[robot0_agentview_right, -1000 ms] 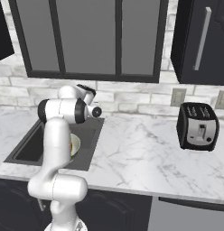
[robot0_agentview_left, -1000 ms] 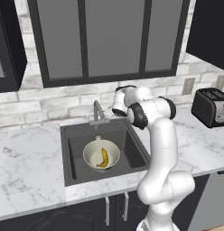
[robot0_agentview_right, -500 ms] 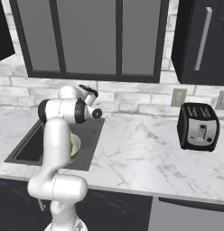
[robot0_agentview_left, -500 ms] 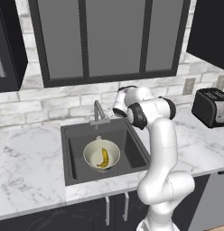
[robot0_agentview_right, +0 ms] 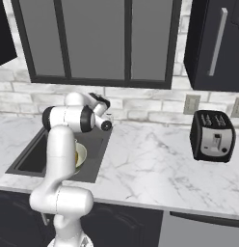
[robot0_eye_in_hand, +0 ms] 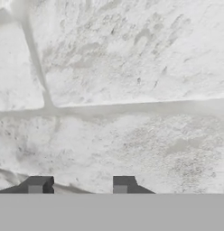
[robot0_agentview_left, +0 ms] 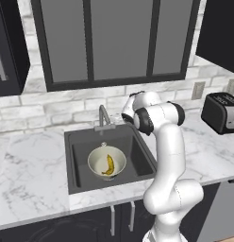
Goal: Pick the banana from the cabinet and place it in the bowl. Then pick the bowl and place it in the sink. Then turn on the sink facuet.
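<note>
Pincer [robot0_eye_in_hand: 80, 184], fingers set apart and gripping nothing, faces the pale brick wall [robot0_eye_in_hand: 132, 67] just beside the sink faucet [robot0_agentview_left: 104, 116]. In the black sink [robot0_agentview_left: 137, 146] sits the bowl [robot0_agentview_left: 106, 162], the banana [robot0_agentview_left: 109, 165] lying inside it, on the marble tabletop [robot0_agentview_right: 155, 169].

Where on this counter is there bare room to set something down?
Bare marble lies between the sink and the toaster, and left of the sink toward the wall. It is crowded at the basin: the bowl with the banana sits there, the faucet behind.
</note>
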Robot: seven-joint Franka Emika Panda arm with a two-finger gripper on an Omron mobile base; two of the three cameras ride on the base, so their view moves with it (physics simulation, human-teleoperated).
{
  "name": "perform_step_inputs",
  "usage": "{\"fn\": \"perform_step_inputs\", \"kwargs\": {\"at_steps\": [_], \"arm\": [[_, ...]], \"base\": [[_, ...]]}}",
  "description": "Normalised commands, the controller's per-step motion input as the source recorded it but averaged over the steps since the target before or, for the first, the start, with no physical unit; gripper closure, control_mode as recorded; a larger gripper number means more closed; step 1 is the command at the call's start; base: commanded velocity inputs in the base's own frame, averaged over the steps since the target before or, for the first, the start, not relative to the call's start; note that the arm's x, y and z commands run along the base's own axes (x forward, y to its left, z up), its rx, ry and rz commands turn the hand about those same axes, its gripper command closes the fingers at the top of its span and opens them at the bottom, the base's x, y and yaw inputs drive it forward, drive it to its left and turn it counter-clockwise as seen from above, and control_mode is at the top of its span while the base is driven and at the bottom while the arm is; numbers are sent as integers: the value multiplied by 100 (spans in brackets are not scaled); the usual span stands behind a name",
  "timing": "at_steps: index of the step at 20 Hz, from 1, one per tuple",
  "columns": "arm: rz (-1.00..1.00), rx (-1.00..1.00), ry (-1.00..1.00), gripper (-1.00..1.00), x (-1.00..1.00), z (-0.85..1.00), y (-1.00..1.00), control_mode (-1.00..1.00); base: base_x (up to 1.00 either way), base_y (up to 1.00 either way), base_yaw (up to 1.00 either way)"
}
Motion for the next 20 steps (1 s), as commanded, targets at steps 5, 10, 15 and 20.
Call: {"fn": "perform_step_inputs", "kwargs": {"at_steps": [5,10,15,20], "arm": [[-6,1,3,100,0,-74,-86,-100],[-5,0,5,100,0,-84,-76,-100],[-4,0,6,100,0,-90,-76,-100],[-3,0,4,100,0,-82,-73,-100]], "base": [[0,0,0],[0,0,0],[0,0,0],[0,0,0]]}}
